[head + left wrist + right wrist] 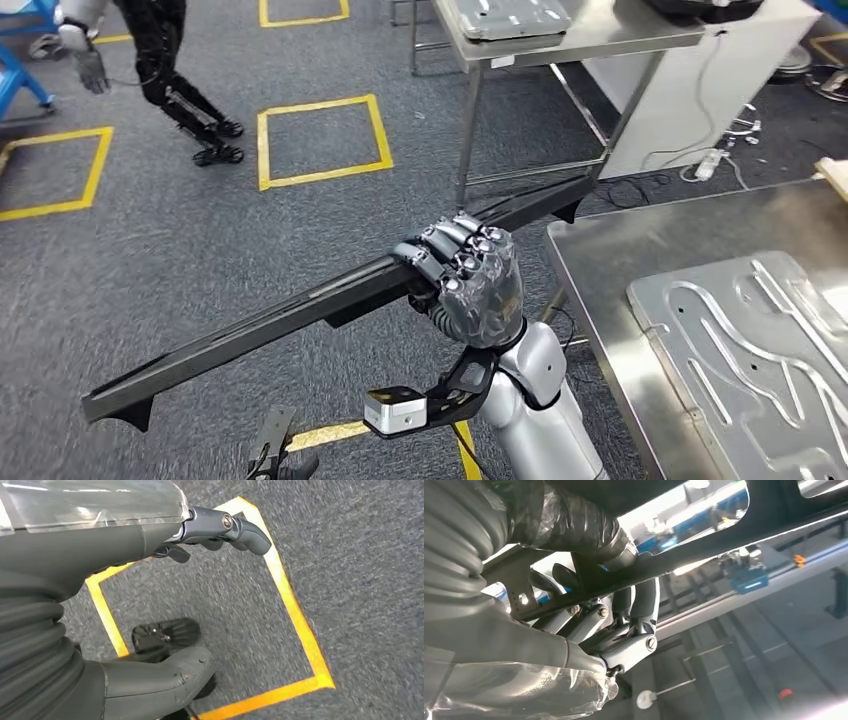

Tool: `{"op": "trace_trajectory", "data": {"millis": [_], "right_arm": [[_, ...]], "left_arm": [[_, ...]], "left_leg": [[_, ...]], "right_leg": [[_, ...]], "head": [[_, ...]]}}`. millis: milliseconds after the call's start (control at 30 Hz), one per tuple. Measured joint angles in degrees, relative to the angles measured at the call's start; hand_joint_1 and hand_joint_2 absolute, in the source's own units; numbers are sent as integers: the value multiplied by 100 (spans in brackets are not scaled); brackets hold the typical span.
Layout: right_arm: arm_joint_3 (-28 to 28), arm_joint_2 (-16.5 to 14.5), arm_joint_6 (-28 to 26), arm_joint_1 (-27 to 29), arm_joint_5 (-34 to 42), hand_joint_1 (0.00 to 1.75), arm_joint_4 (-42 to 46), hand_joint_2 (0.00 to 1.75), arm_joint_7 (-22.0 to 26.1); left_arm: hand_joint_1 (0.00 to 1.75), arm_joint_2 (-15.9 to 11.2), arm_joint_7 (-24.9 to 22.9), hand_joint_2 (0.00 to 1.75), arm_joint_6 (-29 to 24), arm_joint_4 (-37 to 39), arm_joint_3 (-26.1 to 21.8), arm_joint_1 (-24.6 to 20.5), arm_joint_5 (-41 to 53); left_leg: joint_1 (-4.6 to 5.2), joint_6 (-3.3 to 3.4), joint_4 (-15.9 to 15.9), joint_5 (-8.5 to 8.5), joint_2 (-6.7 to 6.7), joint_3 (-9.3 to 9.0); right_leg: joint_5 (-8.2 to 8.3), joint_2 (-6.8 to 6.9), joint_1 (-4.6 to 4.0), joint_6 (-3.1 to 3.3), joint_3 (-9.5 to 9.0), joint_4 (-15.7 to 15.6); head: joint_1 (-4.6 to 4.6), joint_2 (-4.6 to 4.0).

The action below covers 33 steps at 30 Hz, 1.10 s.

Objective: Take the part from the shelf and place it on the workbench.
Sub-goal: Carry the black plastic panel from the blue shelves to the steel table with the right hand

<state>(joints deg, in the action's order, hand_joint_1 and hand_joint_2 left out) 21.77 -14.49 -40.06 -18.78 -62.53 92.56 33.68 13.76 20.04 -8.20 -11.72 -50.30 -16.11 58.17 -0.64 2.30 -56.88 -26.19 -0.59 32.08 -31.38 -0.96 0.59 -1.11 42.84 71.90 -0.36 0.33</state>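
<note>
Your long black part (pixel 300 310) hangs level over the carpet, gripped nearer its right end by the right robot hand (pixel 470 280), just left of the steel table (pixel 620 260); your left robot hand (pixel 210 535) hangs loosely spread, holding nothing

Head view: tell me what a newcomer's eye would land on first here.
First, the long black part, held level across the middle of the picture by the right hand, above grey carpet. Next, the steel workbench at the right, bearing a cut-out metal plate. Farther off, yellow floor squares and another robot's dark legs stand at the upper left.
</note>
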Motion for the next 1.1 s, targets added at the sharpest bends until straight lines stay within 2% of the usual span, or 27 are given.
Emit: {"op": "trace_trajectory", "data": {"millis": [33, 67, 100, 133, 200, 233, 267, 333, 400, 467, 500, 533, 567, 600, 667, 700, 767, 800, 867, 900, 933, 1000, 1067, 1100], "right_arm": [[0, 13, 0, 14, 0, 175, 0, 175, -7], [0, 27, 0, 26, 0, 175, 0, 175, -10], [0, 39, 0, 33, 0, 175, 1, 175, -12], [0, 47, 0, 36, 0, 175, 7, 175, -13], [0, 52, 0, 32, 0, 175, 26, 175, -15], [-1, 52, 0, 31, 0, 175, 37, 175, -16], [-1, 53, 0, 30, 0, 175, 43, 175, -16], [-2, 56, 0, 33, 0, 175, 52, 175, -17], [-2, 56, 1, 28, -2, 175, 67, 175, -17], [-2, 51, 2, 26, 1, 175, 76, 175, -16], [-2, 50, 2, 30, 4, 175, 75, 175, -15], [-2, 51, 2, 35, 9, 175, 75, 175, -14], [-2, 54, 2, 39, 13, 175, 74, 175, -13], [-3, 58, 2, 41, 16, 175, 74, 175, -13], [-4, 65, 2, 37, 22, 175, 74, 175, -13], [-4, 66, 2, 34, 23, 175, 74, 175, -13], [-4, 66, 2, 32, 24, 175, 74, 175, -13], [-5, 67, 3, 21, 25, 175, 74, 175, -13], [-8, 99, 2, -11, 29, 175, 75, 175, -41], [-11, 128, 1, -33, 32, 175, 75, 175, -64], [-14, 163, 0, -56, 34, 175, 75, 175, -95], [-17, 220, 0, -102, 35, 175, 74, 175, -153], [-17, 275, 0, -124, 37, 175, 74, 175, -209], [-18, 309, 1, -124, 37, 175, 73, 175, -231]], "left_arm": [[0, -2, 23, 175, 0, 0, -53, 0, -37], [0, -3, 36, 175, 0, 0, -96, -2, -55], [0, -2, 44, 175, 1, 0, -128, -6, -62], [0, -1, 49, 175, 3, 0, -151, -14, -62], [0, 1, 55, 175, 6, 0, -186, -32, -64], [0, 1, 57, 175, 7, 0, -205, -41, -64], [0, 1, 57, 175, 6, 0, -223, -47, -65], [0, 2, 58, 175, 6, 0, -253, -62, -66], [0, 3, 76, 175, 11, 0, -271, -74, -77], [0, 3, 116, 175, 46, 0, -297, -68, -119], [0, 2, 145, 175, 84, 0, -311, -58, -149], [0, 1, 177, 175, 130, 0, -326, -46, -181], [0, 1, 217, 175, 187, 0, -341, -37, -215], [0, -1, 272, 175, 248, 0, -355, -32, -244], [0, 0, 376, 175, 334, 0, -379, -33, -289], [0, 0, 410, 175, 353, 0, -385, -34, -297], [0, 1, 441, 175, 359, 0, -388, -34, -302], [0, 2, 488, 175, 373, 0, -395, -35, -316], [0, 24, 587, 175, 451, 1, -413, -25, -356], [0, 40, 630, 175, 494, 2, -421, -24, -383], [0, 58, 643, 175, 529, 2, -426, -24, -400], [0, 75, 666, 175, 554, 2, -438, -20, -434], [0, 79, 681, 175, 574, 2, -454, 15, -457], [0, 79, 685, 175, 590, 2, -460, 30, -464]], "left_leg": [[6, 1, -7, -2, -81, 9], [9, -2, -14, -7, -160, 15], [10, -9, -24, -14, -233, 18], [11, -22, -39, -26, -296, 17], [34, -70, -85, -64, -398, 20], [48, -96, -107, -81, -442, 20], [61, -125, -119, -91, -488, 19], [55, -185, -129, -114, -538, 11], [26, -252, -306, -274, -344, 70], [1, -298, -924, -640, -78, 324], [-2, -310, -1322, -818, -24, 500], [-4, -317, -1633, -914, -4, 642], [-5, -316, -1751, -894, 3, 701], [-6, -308, -1649, -765, 12, 655], [-8, -283, -1161, -436, 45, 428], [-9, -275, -985, -336, 59, 344], [-10, -268, -856, -272, 81, 283], [-15, -254, -663, -237, 196, 198], [-25, -185, -279, -145, 339, 48], [-35, -135, -107, -103, 373, -12], [-38, -85, -79, -69, 284, -9], [-30, -18, -41, -33, 132, -7], [-10, 6, -52, -36, -30, 8], [-6, 6, -63, -41, -110, 16]], "right_leg": [[-69, 35, 8, -6, 96, 231], [-35, 60, 15, -12, 89, 265], [95, 93, 18, -13, -32, 78], [277, 163, 16, -5, -252, -289], [503, 374, -26, 47, -655, -1009], [537, 431, -48, 77, -749, -1194], [528, 434, -70, 107, -764, -1251], [560, 308, -59, 163, -750, -1265], [595, 207, -23, 223, -753, -1295], [616, 100, -2, 260, -746, -1302], [622, 37, -2, 271, -736, -1298], [626, -35, -3, 274, -726, -1291], [629, -110, -4, 274, -718, -1281], [632, -185, -4, 272, -714, -1270], [634, -299, -2, 267, -713, -1253], [635, -326, -2, 266, -714, -1249], [635, -344, -2, 264, -713, -1245], [647, -395, 1, 240, -691, -1237], [709, -563, 17, 127, -619, -1251], [714, -554, 15, 64, -573, -1238], [655, -444, 11, 17, -520, -1163], [332, -101, 4, -28, -302, -662], [25, 30, 23, -68, -4, 24], [0, 53, 30, -81, 62, 192]], "head": [[2, 0], [2, 0], [1, 0], [2, 0], [0, 0], [0, 0], [-1, 0], [-1, 0], [-2, 0], [-3, 0], [-3, 0], [-3, 0], [-3, 0], [-3, 0], [-3, 0], [-3, 0], [-3, 0], [-3, 0], [-3, 0], [1, 0], [9, 0], [25, 0], [30, 0], [30, 0]]}}
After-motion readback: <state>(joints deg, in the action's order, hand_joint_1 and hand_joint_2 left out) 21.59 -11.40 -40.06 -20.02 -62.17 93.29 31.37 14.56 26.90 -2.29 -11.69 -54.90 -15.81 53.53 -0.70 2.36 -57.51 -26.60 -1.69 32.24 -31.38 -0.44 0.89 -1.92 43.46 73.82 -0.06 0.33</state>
